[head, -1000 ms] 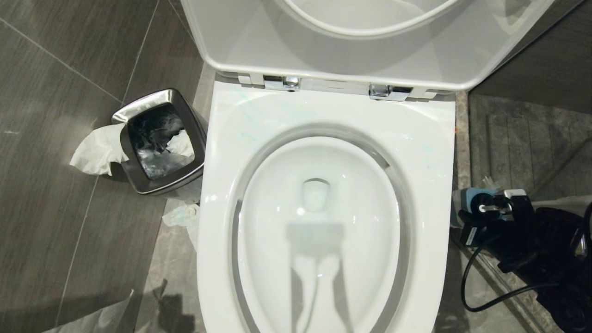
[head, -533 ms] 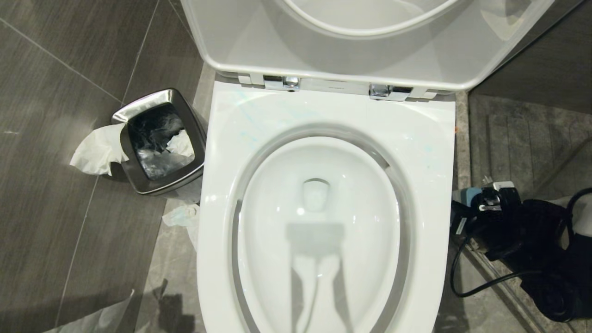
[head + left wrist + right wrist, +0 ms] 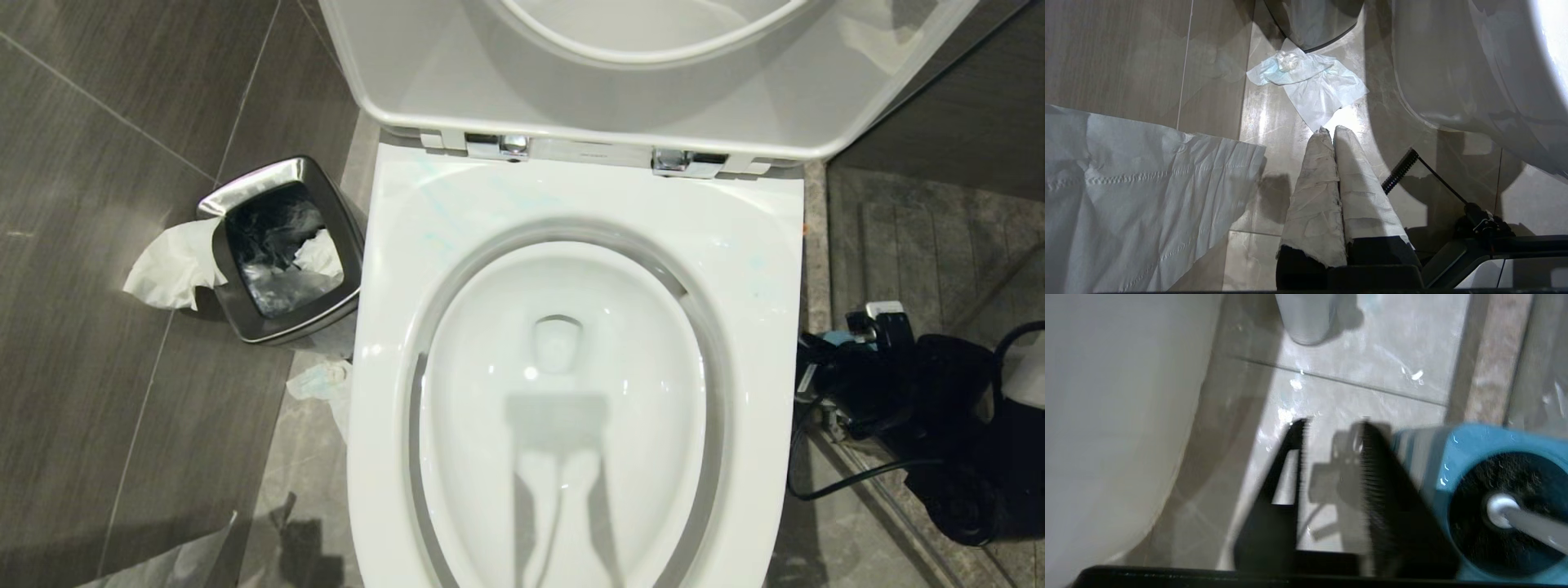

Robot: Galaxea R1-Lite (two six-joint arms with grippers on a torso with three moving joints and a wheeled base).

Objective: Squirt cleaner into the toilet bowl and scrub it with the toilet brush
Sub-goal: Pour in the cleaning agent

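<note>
Up top, from the head, the toilet bowl [image 3: 563, 392] sits in the middle with its lid up. Faint blue cleaner [image 3: 433, 233] streaks the rim. The right gripper [image 3: 873, 343] is low beside the toilet.

Its wrist view shows the right gripper [image 3: 1331, 457] a little open, holding nothing, next to the toilet brush [image 3: 1506, 508] in its blue holder [image 3: 1449, 453].

The left gripper [image 3: 1331, 132] is closed over the floor near some tissue [image 3: 1310, 85].

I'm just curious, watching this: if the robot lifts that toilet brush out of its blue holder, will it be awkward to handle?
Probably light: the toilet brush looks like thin plastic with a slim pale handle. That smooth, narrow handle might slip or twist between the right gripper jaws, which stand open beside it. The black bristle head sits low in the blue holder, so the light holder could perhaps tip or lift along with it.
</note>
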